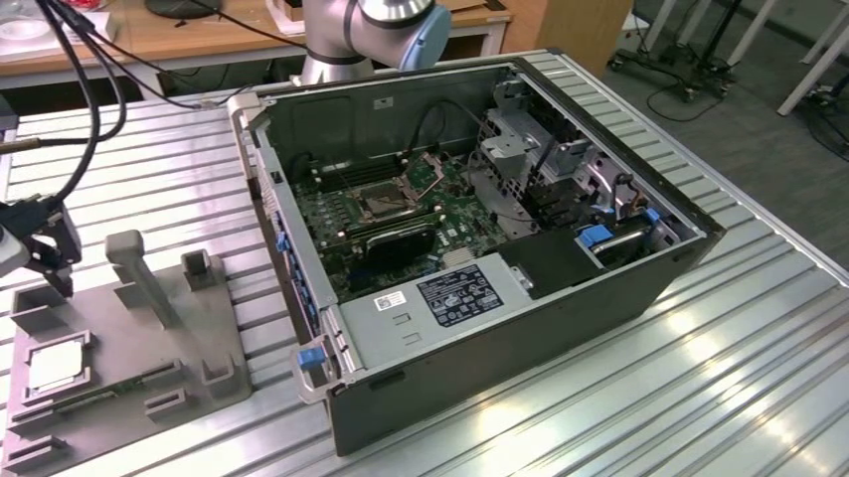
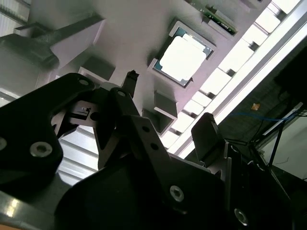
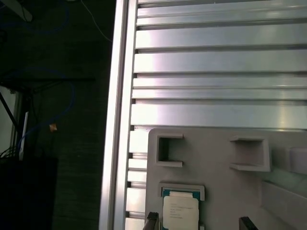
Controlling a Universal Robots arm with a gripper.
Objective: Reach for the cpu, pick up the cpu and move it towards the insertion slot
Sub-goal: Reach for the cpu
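A ribbed aluminium table (image 1: 623, 397) is seen in the exterior view, with wooden benches and trolley legs behind it. An open computer case (image 1: 531, 338) is laid on the table near the middle. A grey plastic tray (image 1: 146, 348) is set just beside it, at the exterior view's left. The cpu (image 1: 54, 366) is seated flat in a square recess of that tray, pale face up. The insertion slot (image 1: 378, 204) is found on the green board inside the case, well apart from the cpu.

A poor grasp is judged the main risk. The chip is thin and is closely walled by its recess, so little edge is offered. A finger could be landed on the recess rim instead of on the chip. In the first wrist view the cpu (image 3: 180, 211) is seen nearer one finger than the other. If the jaws were closed from such an offset, the chip could be pushed against the wall, tilted or let slip.

The gripper (image 1: 43, 253) is held above the tray, near the cpu. Its fingers (image 3: 151, 221) are spread wide, wider than the chip. Nothing is held between them, and no contact with chip or tray can be made out. In the second wrist view the cpu (image 2: 184, 57) is seen beyond the parted fingers (image 2: 207, 136).
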